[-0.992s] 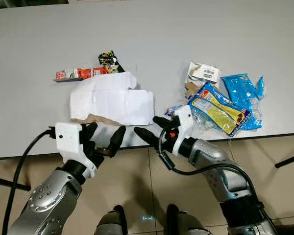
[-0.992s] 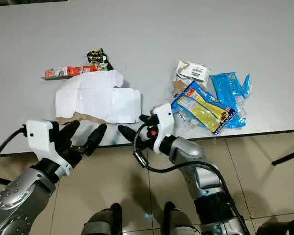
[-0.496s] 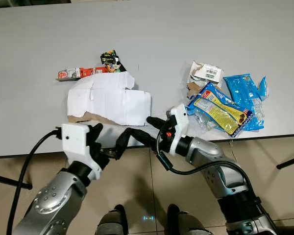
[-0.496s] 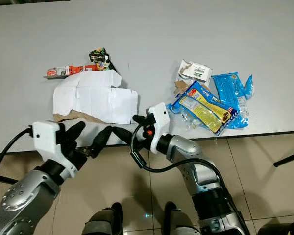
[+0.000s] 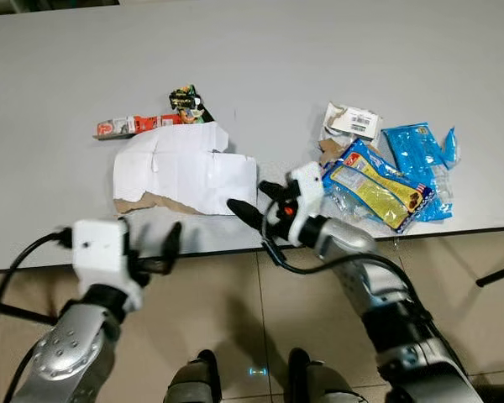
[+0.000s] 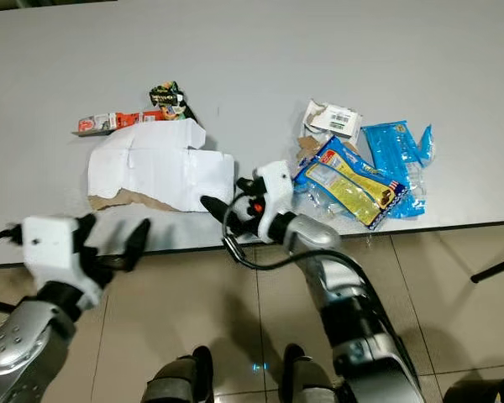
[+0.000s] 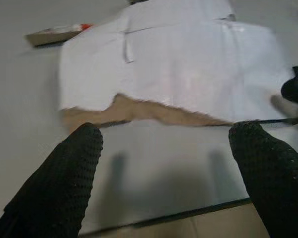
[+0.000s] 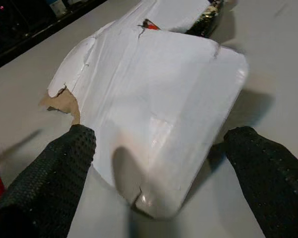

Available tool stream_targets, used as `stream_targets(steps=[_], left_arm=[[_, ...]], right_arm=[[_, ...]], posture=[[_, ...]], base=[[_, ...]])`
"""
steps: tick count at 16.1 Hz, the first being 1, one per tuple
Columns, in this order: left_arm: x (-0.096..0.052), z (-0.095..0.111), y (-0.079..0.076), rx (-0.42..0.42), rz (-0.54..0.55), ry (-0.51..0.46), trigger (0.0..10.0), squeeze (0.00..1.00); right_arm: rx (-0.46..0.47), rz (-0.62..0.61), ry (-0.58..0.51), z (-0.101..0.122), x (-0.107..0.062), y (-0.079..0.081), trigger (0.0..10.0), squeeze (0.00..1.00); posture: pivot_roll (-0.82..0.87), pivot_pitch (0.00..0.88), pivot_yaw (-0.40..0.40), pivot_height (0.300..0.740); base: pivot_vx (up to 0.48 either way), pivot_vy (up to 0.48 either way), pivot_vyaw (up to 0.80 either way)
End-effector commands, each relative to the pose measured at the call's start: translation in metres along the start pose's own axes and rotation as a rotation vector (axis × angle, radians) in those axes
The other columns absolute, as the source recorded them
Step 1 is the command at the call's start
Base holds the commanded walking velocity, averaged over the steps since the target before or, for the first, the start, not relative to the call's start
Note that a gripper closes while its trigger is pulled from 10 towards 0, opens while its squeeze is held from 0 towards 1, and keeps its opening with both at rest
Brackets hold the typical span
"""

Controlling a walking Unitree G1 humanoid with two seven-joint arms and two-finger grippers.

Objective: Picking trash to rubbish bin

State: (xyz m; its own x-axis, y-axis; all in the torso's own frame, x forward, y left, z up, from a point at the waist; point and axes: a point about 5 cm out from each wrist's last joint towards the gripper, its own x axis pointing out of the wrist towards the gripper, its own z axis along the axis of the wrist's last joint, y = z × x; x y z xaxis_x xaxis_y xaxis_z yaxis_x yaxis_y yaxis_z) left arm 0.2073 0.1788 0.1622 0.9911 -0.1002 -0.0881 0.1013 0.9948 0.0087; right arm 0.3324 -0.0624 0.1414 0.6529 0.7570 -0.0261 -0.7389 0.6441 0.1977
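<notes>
A flat, matte grey table [image 5: 336, 50] is seen from above, its near edge running above a beige tiled floor [image 5: 235, 327]. Left of the middle of the near part a large white sheet of torn cardboard [image 5: 185, 172] is laid flat, smooth on its face, with a ragged brown edge of raw fibre exposed along its near side. Just behind it a narrow red and white carton strip [image 5: 134, 126] is laid lengthwise, and beside that a small crumpled black and gold foil wrapper [image 5: 185, 99] is set. Toward the robot's right a cluster of packaging is gathered: a glossy blue and yellow plastic snack bag [image 5: 376, 186], a crinkled light blue plastic wrapper [image 5: 420, 155] partly under it, and a crumpled white paper label with a barcode [image 5: 351, 123] behind them. The right gripper [image 5: 256, 200] is held over the table at the near right corner of the cardboard, its two black, knurled fingers [image 8: 49, 173] spread wide on either side of that corner in the right wrist view; contact cannot be told. The left gripper [image 5: 147, 243] is held at the table's near edge, apart from the cardboard's torn side, with its textured black fingers [image 7: 64, 183] likewise spread and nothing between them.
</notes>
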Motion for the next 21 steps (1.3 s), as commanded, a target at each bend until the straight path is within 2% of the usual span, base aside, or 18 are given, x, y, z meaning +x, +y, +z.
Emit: stream_targets(steps=[1,5,6,7,10,11,12,13,21], left_arm=[[-0.004,0.002,0.002,0.006,0.024,-0.018,10.0,0.00],[-0.007,0.001,0.000,0.012,0.019,-0.014,10.0,0.00],[-0.007,0.000,-0.001,0.013,0.017,-0.009,10.0,0.00],[-0.008,0.000,0.000,0.015,0.016,-0.009,10.0,0.00],[-0.008,0.001,0.003,0.021,0.022,-0.010,10.0,0.00],[-0.009,0.001,0.002,0.019,0.021,-0.008,10.0,0.00],[-0.008,0.000,0.001,0.017,0.019,-0.006,10.0,0.00],[-0.008,0.000,0.001,0.016,0.019,-0.005,10.0,0.00],[-0.009,-0.002,0.002,0.010,0.025,0.000,10.0,0.00]], right_arm=[[0.006,-0.016,-0.008,-0.001,0.005,-0.002,10.0,1.00],[-0.014,-0.008,-0.016,-0.001,0.018,-0.001,10.0,1.00],[-0.014,0.001,-0.031,0.001,0.025,0.003,10.0,0.05],[-0.017,0.006,-0.038,0.002,0.030,0.006,10.0,0.00],[-0.041,0.046,-0.046,0.001,0.041,0.019,10.0,0.00],[-0.033,0.070,-0.043,-0.002,0.043,0.024,5.6,0.00],[-0.032,0.083,-0.039,-0.006,0.044,0.028,0.4,0.00],[-0.029,0.094,-0.041,-0.007,0.045,0.029,0.0,0.00],[-0.029,0.100,-0.052,-0.009,0.045,0.028,0.0,0.00]], posture=[[0.16,0.279,0.051,0.740],[0.17,0.282,0.057,0.740],[0.17,0.281,0.060,0.740],[0.18,0.281,0.063,0.740],[0.19,0.282,0.064,0.740],[0.19,0.282,0.064,0.740],[0.19,0.282,0.064,0.740],[0.19,0.282,0.064,0.740],[0.19,0.282,0.064,0.740]], base=[[0.000,0.000,0.00],[0.000,0.000,0.00],[0.000,0.000,0.00],[0.000,0.000,0.00],[0.000,0.000,0.00],[0.000,0.000,0.00],[0.000,0.000,0.00],[0.000,0.000,0.00],[0.000,0.000,0.00]])
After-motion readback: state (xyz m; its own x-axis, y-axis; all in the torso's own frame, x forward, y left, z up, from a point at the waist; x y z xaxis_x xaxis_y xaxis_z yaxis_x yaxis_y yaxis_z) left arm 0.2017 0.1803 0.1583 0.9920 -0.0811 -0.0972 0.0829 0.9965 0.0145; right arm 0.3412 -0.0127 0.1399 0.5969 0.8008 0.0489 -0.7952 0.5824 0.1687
